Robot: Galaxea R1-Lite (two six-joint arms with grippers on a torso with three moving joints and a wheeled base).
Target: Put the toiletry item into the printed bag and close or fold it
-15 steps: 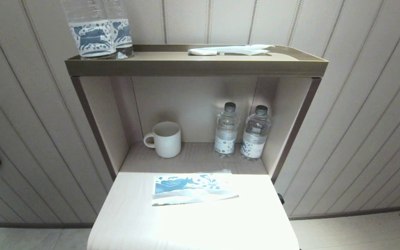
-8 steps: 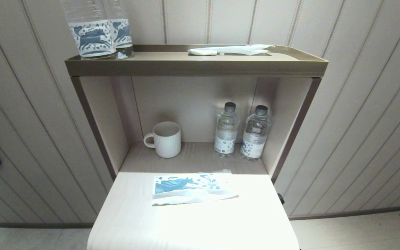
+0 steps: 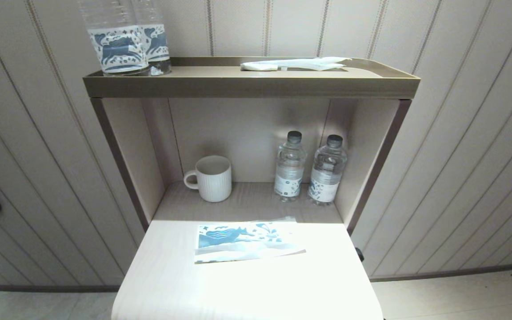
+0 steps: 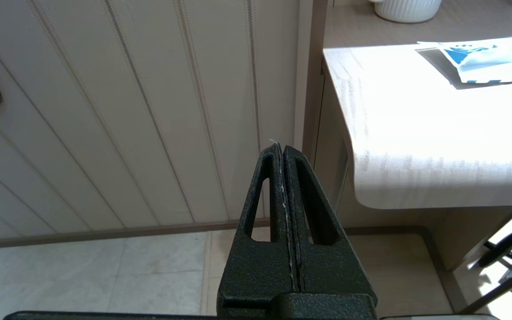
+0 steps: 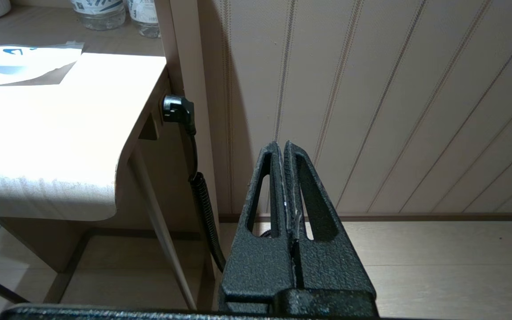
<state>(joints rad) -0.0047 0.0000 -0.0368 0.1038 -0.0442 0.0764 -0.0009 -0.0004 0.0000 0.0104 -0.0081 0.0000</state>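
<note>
The printed bag (image 3: 247, 242) lies flat on the pale table (image 3: 247, 293), horse side up, with its near edge turned up a little. It also shows in the left wrist view as the bag (image 4: 487, 58) and in the right wrist view as the bag (image 5: 16, 62). No toothbrush shows in any view. My left gripper (image 4: 281, 146) hangs shut and empty below the table's left edge. My right gripper (image 5: 281, 144) hangs shut and empty below the right edge. Neither arm appears in the head view.
A white packet (image 3: 291, 64) lies on the top shelf (image 3: 247, 86) beside two horse-labelled bottles (image 3: 122, 40). In the niche stand a white mug (image 3: 211, 178) and two small bottles (image 3: 309, 169). A black cable (image 5: 202, 200) hangs under the table's right side.
</note>
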